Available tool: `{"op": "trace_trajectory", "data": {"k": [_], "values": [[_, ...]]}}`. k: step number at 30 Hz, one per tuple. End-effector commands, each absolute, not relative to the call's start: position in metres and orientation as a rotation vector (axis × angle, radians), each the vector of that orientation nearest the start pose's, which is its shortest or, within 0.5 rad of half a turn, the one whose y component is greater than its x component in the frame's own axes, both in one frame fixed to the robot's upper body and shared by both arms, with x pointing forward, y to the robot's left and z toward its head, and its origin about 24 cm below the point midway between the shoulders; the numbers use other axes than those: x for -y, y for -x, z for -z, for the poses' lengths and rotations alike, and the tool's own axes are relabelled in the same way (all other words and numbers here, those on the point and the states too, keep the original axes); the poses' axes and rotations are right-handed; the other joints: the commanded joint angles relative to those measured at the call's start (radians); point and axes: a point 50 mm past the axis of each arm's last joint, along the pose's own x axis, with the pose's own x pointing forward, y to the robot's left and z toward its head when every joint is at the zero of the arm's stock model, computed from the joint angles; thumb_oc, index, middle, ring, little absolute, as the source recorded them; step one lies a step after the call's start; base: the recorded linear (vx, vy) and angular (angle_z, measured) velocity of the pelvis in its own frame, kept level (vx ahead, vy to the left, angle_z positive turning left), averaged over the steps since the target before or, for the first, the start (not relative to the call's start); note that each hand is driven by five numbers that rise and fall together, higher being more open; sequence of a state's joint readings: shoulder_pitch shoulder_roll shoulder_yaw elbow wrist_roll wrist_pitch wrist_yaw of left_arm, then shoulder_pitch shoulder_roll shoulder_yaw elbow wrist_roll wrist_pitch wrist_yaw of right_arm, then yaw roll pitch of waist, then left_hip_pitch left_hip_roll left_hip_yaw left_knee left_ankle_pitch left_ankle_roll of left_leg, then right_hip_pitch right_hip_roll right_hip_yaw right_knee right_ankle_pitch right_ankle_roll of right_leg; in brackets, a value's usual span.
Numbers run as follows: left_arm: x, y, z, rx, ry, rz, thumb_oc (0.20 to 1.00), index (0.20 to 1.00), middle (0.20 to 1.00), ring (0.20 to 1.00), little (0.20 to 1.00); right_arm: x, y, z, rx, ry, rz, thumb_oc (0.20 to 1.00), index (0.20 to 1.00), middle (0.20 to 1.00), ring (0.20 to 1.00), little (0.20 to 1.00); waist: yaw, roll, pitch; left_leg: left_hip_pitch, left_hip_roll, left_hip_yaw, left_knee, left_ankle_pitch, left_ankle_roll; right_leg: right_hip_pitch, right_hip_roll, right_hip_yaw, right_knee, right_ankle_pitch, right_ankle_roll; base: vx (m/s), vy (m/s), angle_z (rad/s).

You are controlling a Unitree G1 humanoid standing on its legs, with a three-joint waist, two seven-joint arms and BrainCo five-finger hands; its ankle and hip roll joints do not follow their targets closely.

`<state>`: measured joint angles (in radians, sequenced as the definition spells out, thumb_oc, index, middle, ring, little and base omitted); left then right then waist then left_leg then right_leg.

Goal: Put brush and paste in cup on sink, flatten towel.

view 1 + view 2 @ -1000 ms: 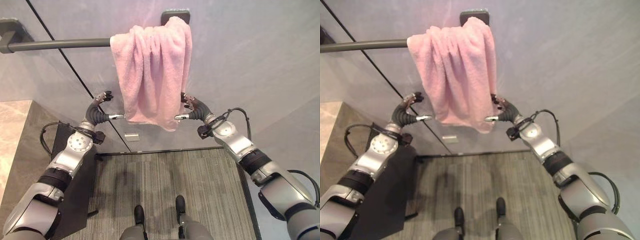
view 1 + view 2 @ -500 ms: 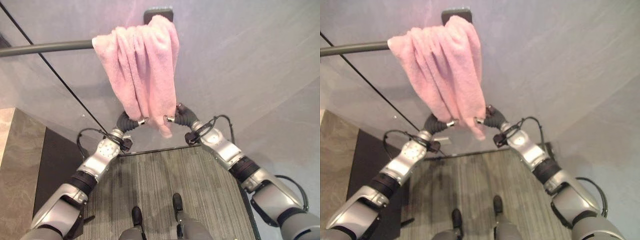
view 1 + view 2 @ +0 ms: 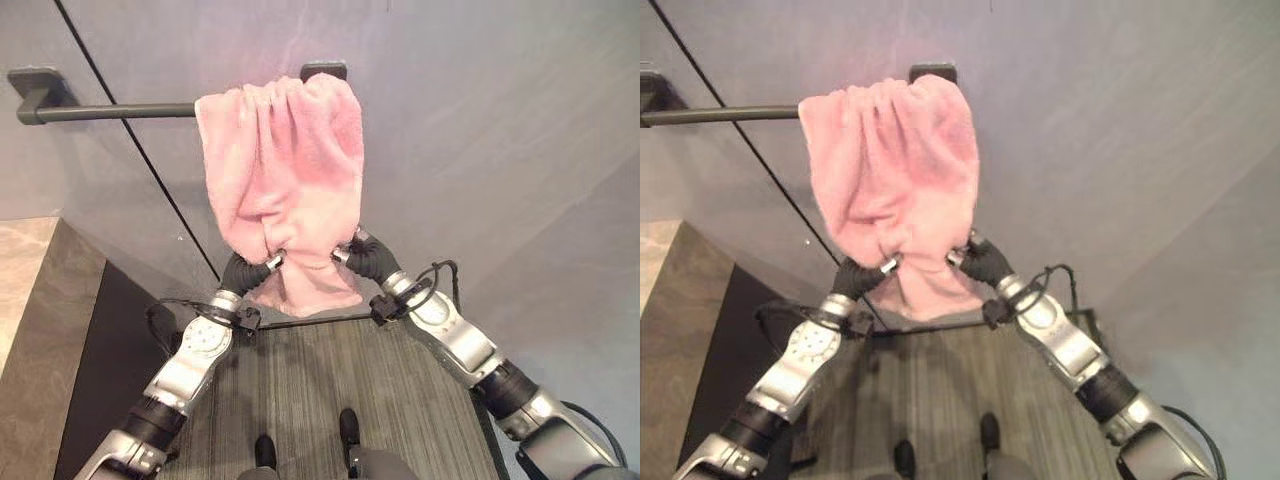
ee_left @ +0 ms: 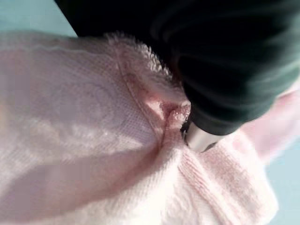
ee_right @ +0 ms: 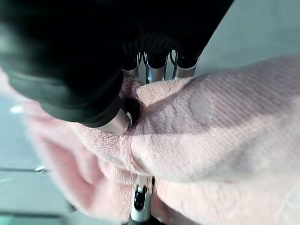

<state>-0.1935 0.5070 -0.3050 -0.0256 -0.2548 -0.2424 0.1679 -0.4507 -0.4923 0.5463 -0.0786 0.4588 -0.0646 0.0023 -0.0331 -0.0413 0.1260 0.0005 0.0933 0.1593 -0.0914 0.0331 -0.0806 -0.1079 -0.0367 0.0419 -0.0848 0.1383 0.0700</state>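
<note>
I am pinching the towel [image 3: 282,175] low down with both hands: left hand [image 3: 247,272] and right hand [image 3: 366,258] are each gripping bunched cloth, towel hanging from the rail [image 3: 105,110] above them.

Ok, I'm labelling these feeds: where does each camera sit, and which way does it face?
Left eye view: on the head, facing the towel on its rail; both arms show.
Right eye view: same scene from slightly aside.
Left wrist view: on the left wrist, against the towel; left hand.
Right wrist view: on the right wrist; right hand pinching towel.
All share the towel.
</note>
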Motion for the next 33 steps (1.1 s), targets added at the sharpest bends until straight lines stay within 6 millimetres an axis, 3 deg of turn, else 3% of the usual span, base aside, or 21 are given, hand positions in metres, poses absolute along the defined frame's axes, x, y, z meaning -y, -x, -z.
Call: {"op": "trace_trajectory", "data": {"k": [1, 4, 8, 13, 17, 19, 21, 23, 24, 28, 29, 30, 31, 32, 33], "values": [[-0.202, -0.281, -0.122, 0.412, -0.280, 0.004, 0.200, 0.200, 0.200, 0.200, 0.200, 0.086, -0.284, -0.166, 0.469, -0.006, -0.648, 0.200, 0.200, 0.200, 0.200, 0.200, 0.031, -0.042, -0.111, -0.002, -0.006, -0.017, 0.013, -0.015, -0.003, -0.009, -0.092, 0.030, 0.006, -0.025, 0.102, -0.03, -0.014, 0.08], [-0.203, -0.276, -0.133, 0.473, -0.263, -0.029, 0.200, 0.200, 0.200, 0.200, 0.200, 0.079, -0.286, -0.165, 0.457, -0.006, -0.659, 0.200, 0.200, 0.200, 0.200, 0.200, 0.046, -0.048, -0.113, -0.010, -0.005, -0.036, 0.009, -0.010, -0.004, -0.004, -0.098, 0.013, 0.000, -0.026, 0.102, -0.04, -0.015, 0.20], [-0.215, -0.265, -0.160, 0.612, -0.228, -0.134, 0.200, 0.200, 0.200, 0.200, 0.200, 0.056, -0.290, -0.188, 0.537, -0.003, -0.691, 0.200, 0.200, 0.200, 0.200, 0.200, 0.088, -0.059, -0.113, -0.030, -0.005, -0.058, 0.006, 0.001, -0.008, -0.008, -0.103, -0.009, -0.002, -0.025, 0.098, -0.04, -0.016, 0.24], [-0.233, -0.254, -0.175, 0.686, -0.326, -0.248, 0.200, 0.200, 0.200, 0.200, 0.200, 0.033, -0.286, -0.206, 0.604, 0.003, -0.761, 0.200, 0.200, 0.200, 0.200, 0.200, 0.124, -0.065, -0.108, -0.047, -0.007, -0.081, 0.005, 0.007, -0.012, -0.002, -0.109, -0.030, -0.002, -0.028, 0.093, -0.01, -0.008, 0.19], [-0.242, -0.252, -0.175, 0.685, -0.327, -0.299, 0.200, 0.200, 0.200, 0.200, 0.200, 0.023, -0.284, -0.210, 0.619, 0.015, -0.783, 0.200, 0.200, 0.200, 0.200, 0.200, 0.138, -0.069, -0.108, -0.055, -0.008, -0.092, 0.005, 0.011, -0.014, -0.002, -0.111, -0.038, -0.002, -0.031, 0.091, 0.00, -0.002, 0.23], [-0.243, -0.256, -0.156, 0.588, -0.260, -0.290, 0.200, 0.200, 0.200, 0.200, 0.200, 0.021, -0.286, -0.199, 0.572, 0.021, -0.786, 0.200, 0.200, 0.200, 0.200, 0.200, 0.140, -0.070, -0.103, -0.061, -0.008, -0.096, 0.005, 0.015, -0.014, -0.001, -0.114, -0.045, -0.002, -0.030, 0.089, -0.02, 0.001, 0.09], [-0.245, -0.268, -0.111, 0.331, -0.410, -0.240, 0.200, 0.200, 0.200, 0.200, 0.200, 0.021, -0.294, -0.151, 0.312, -0.088, -0.782, 0.200, 0.200, 0.200, 0.200, 0.200, 0.135, -0.064, -0.095, -0.068, -0.007, -0.098, 0.004, 0.023, -0.014, -0.005, -0.116, -0.050, -0.002, -0.026, 0.085, -0.03, 0.004, 0.01], [-0.241, -0.270, -0.102, 0.283, -0.424, -0.203, 0.200, 0.200, 0.200, 0.200, 0.200, 0.024, -0.294, -0.141, 0.258, -0.106, -0.778, 0.200, 0.200, 0.200, 0.200, 0.200, 0.135, -0.062, -0.093, -0.070, -0.008, -0.100, 0.004, 0.025, -0.014, -0.005, -0.117, -0.053, -0.002, -0.026, 0.084, 0.00, 0.000, 0.00], [-0.236, -0.274, -0.082, 0.189, -0.512, -0.118, 0.200, 0.200, 0.200, 0.200, 0.200, 0.029, -0.295, -0.112, 0.131, -0.140, -0.740, 0.200, 0.200, 0.200, 0.200, 0.200, 0.125, -0.057, -0.093, -0.070, -0.007, -0.098, 0.004, 0.025, -0.013, -0.004, -0.117, -0.052, -0.002, -0.026, 0.085, 0.00, 0.019, 0.05], [-0.234, -0.280, -0.022, -0.079, -0.568, -0.084, 0.200, 0.200, 0.200, 0.200, 0.200, 0.036, -0.295, -0.055, -0.082, -0.105, -0.642, 0.200, 0.200, 0.200, 0.200, 0.200, 0.104, -0.046, -0.103, -0.061, -0.008, -0.090, 0.004, 0.023, -0.013, 0.000, -0.118, -0.042, -0.002, -0.026, 0.087, 0.01, 0.012, 0.03], [-0.236, -0.277, -0.003, -0.174, -0.596, -0.086, 0.200, 0.200, 0.200, 0.200, 0.200, 0.037, -0.294, -0.035, -0.156, -0.058, -0.617, 0.366, 0.366, 0.366, 0.366, 0.366, 0.103, -0.045, -0.105, -0.059, -0.008, -0.089, 0.004, 0.023, -0.013, 0.000, -0.119, -0.041, -0.002, -0.026, 0.087, 0.00, 0.003, -0.06], [-0.238, -0.276, 0.015, -0.263, -0.630, -0.106, 0.200, 0.200, 0.200, 0.200, 0.200, 0.036, -0.291, -0.013, -0.243, -0.004, -0.584, 1.000, 1.000, 1.000, 1.000, 1.000, 0.102, -0.042, -0.108, -0.056, -0.009, -0.088, 0.004, 0.022, -0.012, 0.002, -0.119, -0.039, -0.002, -0.026, 0.085, 0.00, -0.003, -0.08], [-0.238, -0.276, 0.015, -0.261, -0.630, -0.106, 0.203, 0.203, 0.203, 0.203, 0.203, 0.036, -0.292, -0.013, -0.242, -0.004, -0.584, 1.000, 1.000, 1.000, 1.000, 1.000, 0.103, -0.042, -0.107, -0.055, -0.009, -0.088, 0.004, 0.021, -0.012, 0.003, -0.119, -0.039, -0.002, -0.027, 0.085, 0.00, -0.003, -0.08], [-0.240, -0.274, 0.026, -0.319, -0.648, -0.128, 0.909, 0.909, 0.909, 0.909, 0.909, 0.038, -0.293, -0.005, -0.265, 0.059, -0.563, 1.000, 1.000, 1.000, 1.000, 1.000, 0.103, -0.040, -0.109, -0.054, -0.009, -0.088, 0.004, 0.022, -0.012, 0.004, -0.119, -0.039, -0.002, -0.027, 0.085, -0.01, -0.005, -0.04], [-0.246, -0.263, 0.054, -0.477, -0.739, -0.175, 1.000, 1.000, 1.000, 1.000, 1.000, 0.052, -0.292, 0.024, -0.384, 0.138, -0.455, 1.000, 1.000, 1.000, 1.000, 1.000, 0.103, -0.034, -0.111, -0.049, -0.010, -0.089, 0.006, 0.020, -0.012, 0.007, -0.120, -0.039, -0.002, -0.028, 0.084, 0.00, 0.000, 0.00]]}}
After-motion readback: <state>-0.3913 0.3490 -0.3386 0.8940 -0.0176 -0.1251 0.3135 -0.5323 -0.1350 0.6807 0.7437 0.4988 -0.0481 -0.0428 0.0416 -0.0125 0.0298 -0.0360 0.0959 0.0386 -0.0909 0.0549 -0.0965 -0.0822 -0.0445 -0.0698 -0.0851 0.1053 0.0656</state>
